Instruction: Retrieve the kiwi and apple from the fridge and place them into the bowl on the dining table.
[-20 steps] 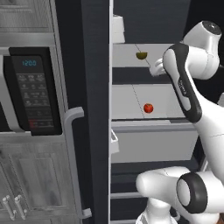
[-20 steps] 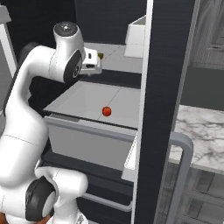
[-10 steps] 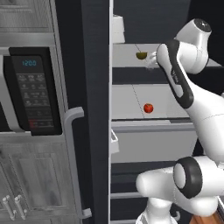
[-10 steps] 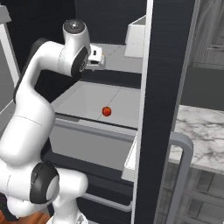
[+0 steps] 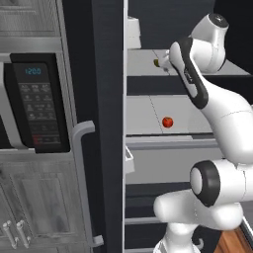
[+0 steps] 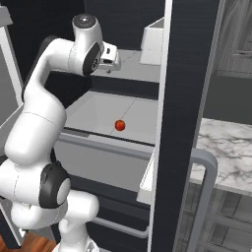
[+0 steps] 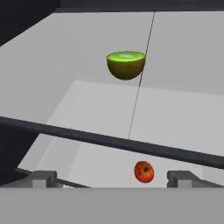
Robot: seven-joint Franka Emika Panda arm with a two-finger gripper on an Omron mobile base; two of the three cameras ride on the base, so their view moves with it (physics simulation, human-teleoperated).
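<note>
The fridge (image 5: 106, 123) stands open; bare shelf surrounds the kiwi (image 7: 126, 64) up top. A dark shelf edge (image 7: 109, 141) crosses between it and the apple (image 7: 144, 171) below.

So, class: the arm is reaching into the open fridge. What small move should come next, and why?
Probably ease the open gripper forward toward the kiwi: it sits ahead on the upper shelf, not yet between the fingers, while the apple lies on the shelf below.
</note>
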